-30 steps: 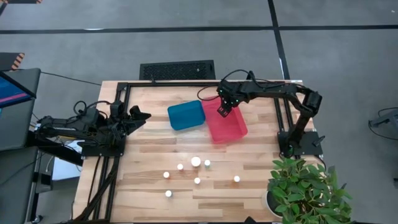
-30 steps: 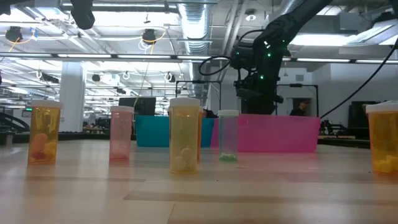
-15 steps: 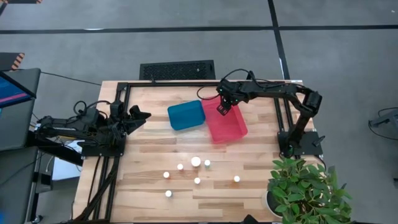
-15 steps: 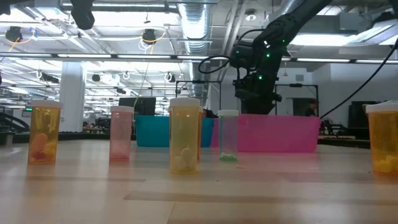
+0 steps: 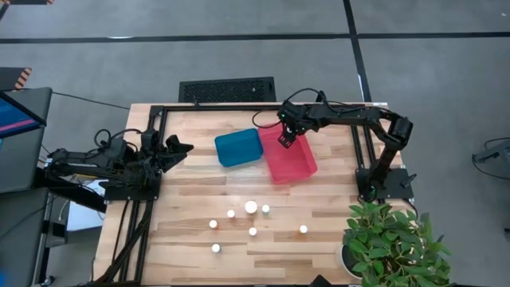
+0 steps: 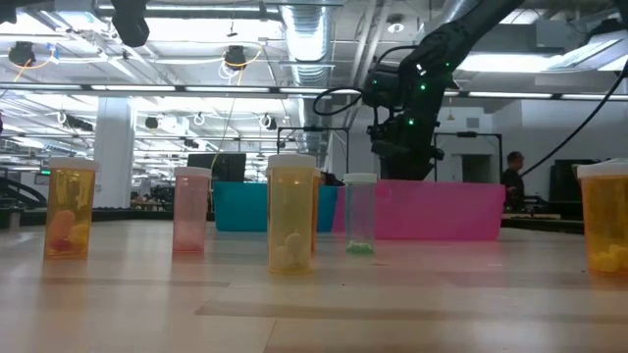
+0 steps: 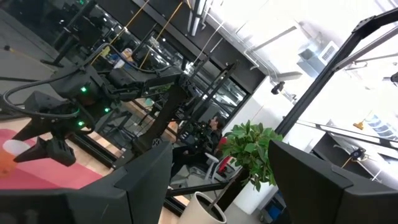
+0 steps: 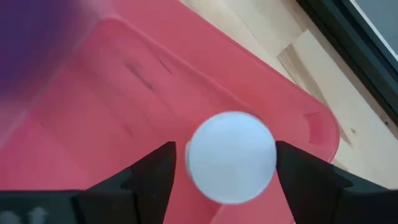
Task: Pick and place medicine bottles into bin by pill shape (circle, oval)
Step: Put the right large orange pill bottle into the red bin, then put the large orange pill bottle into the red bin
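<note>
White-capped bottle [image 8: 231, 157] between jaws over pink bin [image 8: 124, 99].

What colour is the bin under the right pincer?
Pink, the bin under the right pincer; the high view shows it best.

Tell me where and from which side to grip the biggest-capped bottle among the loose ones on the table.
Grip the big-capped bottle on its cylindrical body just below the white cap, coming straight down from above. It stands upright, so a top-down approach fits. A smaller bottle stands close on one side, so I would probably turn the fingers to close across the free sides. The right gripper is over the pink bin.
</note>
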Robot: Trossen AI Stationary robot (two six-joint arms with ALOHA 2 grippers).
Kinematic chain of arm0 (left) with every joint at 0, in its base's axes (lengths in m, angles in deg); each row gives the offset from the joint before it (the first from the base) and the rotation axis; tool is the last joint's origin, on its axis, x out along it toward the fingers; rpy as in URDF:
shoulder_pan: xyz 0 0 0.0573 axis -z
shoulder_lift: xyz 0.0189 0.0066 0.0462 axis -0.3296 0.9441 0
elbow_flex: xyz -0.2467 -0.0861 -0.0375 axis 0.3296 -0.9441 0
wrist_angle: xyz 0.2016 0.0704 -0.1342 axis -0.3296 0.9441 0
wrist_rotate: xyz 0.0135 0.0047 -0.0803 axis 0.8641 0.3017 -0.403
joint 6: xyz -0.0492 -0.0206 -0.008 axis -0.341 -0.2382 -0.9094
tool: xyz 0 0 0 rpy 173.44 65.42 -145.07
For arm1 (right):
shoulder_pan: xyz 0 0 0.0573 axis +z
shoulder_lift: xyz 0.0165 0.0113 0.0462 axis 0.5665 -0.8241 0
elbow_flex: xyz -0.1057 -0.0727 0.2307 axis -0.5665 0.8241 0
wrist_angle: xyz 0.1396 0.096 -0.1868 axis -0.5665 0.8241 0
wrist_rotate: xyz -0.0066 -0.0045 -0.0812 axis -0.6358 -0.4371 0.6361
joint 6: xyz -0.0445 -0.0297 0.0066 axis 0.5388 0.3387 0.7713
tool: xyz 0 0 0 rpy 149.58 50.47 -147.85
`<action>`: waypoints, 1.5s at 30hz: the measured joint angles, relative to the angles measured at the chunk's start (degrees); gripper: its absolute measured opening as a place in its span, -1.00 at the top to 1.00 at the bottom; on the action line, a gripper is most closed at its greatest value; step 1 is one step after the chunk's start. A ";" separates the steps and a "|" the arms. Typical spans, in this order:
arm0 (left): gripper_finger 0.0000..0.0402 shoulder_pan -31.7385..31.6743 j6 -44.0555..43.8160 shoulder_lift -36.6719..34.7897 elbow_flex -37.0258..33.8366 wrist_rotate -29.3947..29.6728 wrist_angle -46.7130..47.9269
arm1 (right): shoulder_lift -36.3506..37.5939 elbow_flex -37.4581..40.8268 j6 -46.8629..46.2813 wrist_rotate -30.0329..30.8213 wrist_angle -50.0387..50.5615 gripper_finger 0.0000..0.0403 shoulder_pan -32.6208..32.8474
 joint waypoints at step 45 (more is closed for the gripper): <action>-0.29 0.02 1.44 0.00 0.02 -1.75 1.31 | -13.30 -29.30 4.34 -14.32 5.51 -0.74 40.79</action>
